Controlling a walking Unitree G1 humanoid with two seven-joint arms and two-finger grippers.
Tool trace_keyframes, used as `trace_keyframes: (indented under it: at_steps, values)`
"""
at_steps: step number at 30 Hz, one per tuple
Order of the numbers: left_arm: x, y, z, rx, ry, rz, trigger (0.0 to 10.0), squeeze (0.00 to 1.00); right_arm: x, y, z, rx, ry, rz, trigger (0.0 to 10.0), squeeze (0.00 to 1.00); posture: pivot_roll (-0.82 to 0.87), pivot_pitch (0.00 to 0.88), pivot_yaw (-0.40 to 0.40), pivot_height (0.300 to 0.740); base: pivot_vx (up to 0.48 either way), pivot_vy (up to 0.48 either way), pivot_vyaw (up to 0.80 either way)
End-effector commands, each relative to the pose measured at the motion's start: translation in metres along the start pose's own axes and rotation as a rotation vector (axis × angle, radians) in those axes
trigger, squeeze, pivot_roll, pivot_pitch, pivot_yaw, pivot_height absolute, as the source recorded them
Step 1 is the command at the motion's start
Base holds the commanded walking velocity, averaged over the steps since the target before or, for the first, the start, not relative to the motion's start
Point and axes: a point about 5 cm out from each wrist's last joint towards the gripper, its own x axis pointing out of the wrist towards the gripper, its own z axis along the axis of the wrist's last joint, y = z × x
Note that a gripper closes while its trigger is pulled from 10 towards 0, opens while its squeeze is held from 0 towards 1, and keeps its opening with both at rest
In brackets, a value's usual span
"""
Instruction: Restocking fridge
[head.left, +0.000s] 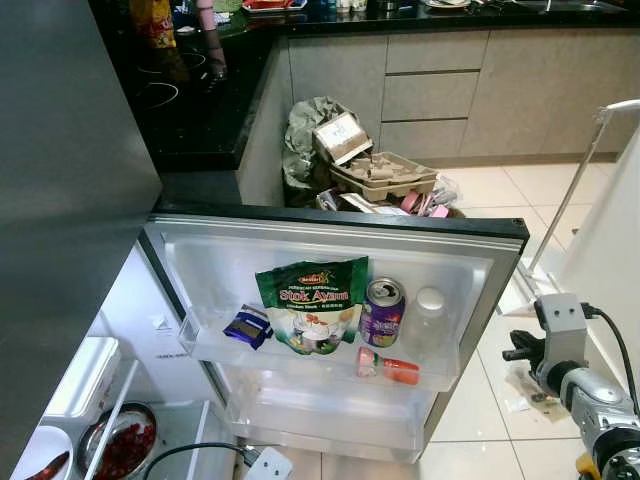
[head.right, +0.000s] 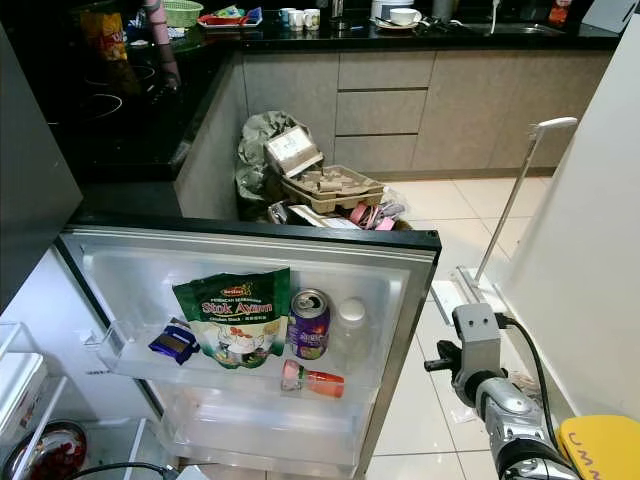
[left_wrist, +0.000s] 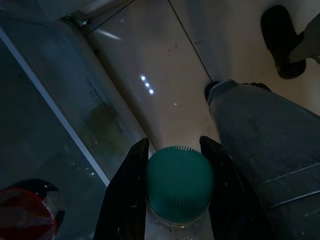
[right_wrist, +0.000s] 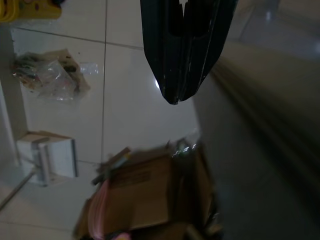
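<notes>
My left gripper (left_wrist: 174, 143) is shut on a clear bottle with a green ribbed cap (left_wrist: 179, 182), one black finger on each side of the cap, low beside the fridge. The open fridge door (head.left: 470, 232) has a shelf holding a green Stok Ayam pouch (head.left: 315, 305), a purple can (head.left: 382, 312), a clear white-capped bottle (head.left: 430, 318), a small purple packet (head.left: 247, 327) and a little red-capped bottle (head.left: 388, 367) lying on its side. My right arm (head.left: 585, 395) hangs to the right of the door. Its gripper (right_wrist: 175, 97) is shut on nothing and points at the tiled floor.
Behind the door stands a trash bag piled with cardboard egg trays (head.left: 375, 175). A black counter (head.left: 190, 110) lies at the back left. Inside the fridge sit a bowl of red food (head.left: 122, 440) and a white box (head.left: 85, 375). A white pole (head.left: 572, 195) leans at the right. Flattened cardboard (right_wrist: 145, 195) lies on the floor.
</notes>
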Motion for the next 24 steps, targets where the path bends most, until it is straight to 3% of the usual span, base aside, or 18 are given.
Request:
trace_keyframes:
  at_steps: [1,7,11,12,13,16,17,18,20,24]
  values:
    - [0.0,-0.004,-0.006,-0.009,0.022,-0.016,10.0,0.0,-0.004,-0.004,-0.008,-0.019,0.049,0.014,10.0,0.0,-0.03,0.0,-0.018,0.74,0.0,0.0,0.0]
    - [0.0,-0.003,-0.005,-0.003,0.021,-0.02,10.0,0.0,-0.021,-0.02,-0.021,-0.057,0.137,0.117,10.0,0.0,-0.04,0.0,-0.012,0.74,0.0,0.0,0.0]
    - [0.0,-0.001,-0.004,0.0,0.017,-0.021,10.0,0.0,-0.032,-0.011,-0.03,-0.079,0.202,0.408,10.0,0.0,-0.04,0.0,-0.011,0.74,0.0,0.0,0.0]
    - [0.0,-0.001,-0.004,0.0,0.017,-0.021,10.0,0.0,-0.032,-0.011,-0.03,-0.079,0.202,0.408,10.0,0.0,-0.04,0.0,-0.011,0.74,0.0,0.0,0.0]
    - [0.0,-0.001,-0.004,0.0,0.016,-0.021,10.0,0.0,-0.032,0.003,-0.023,-0.058,0.162,0.602,10.0,0.0,-0.05,0.0,-0.009,0.74,0.0,0.0,0.0]
    - [0.0,-0.001,-0.004,0.0,0.016,-0.021,10.0,0.0,-0.032,0.009,-0.019,-0.051,0.141,0.678,10.0,0.0,-0.05,0.0,-0.009,0.74,0.0,0.0,0.0]
    - [0.0,-0.002,-0.004,0.001,0.015,-0.021,10.0,0.0,-0.031,0.019,-0.015,-0.035,0.111,0.758,10.0,0.0,-0.05,0.0,-0.011,0.74,0.0,0.0,0.0]
    - [0.0,-0.002,-0.004,0.001,0.015,-0.021,10.0,0.0,-0.031,0.019,-0.015,-0.035,0.111,0.758,10.0,0.0,-0.05,0.0,-0.011,0.74,0.0,0.0,0.0]
    - [0.0,-0.004,-0.004,0.0,0.016,-0.023,10.0,0.0,-0.025,0.038,-0.004,0.005,0.03,0.848,10.0,0.0,-0.05,0.0,-0.011,0.74,0.0,0.0,0.0]
    - [0.0,-0.006,-0.004,-0.002,0.018,-0.026,10.0,0.0,-0.015,0.052,0.009,0.035,-0.056,0.844,10.0,0.0,-0.05,0.0,-0.009,0.74,0.0,0.0,0.0]
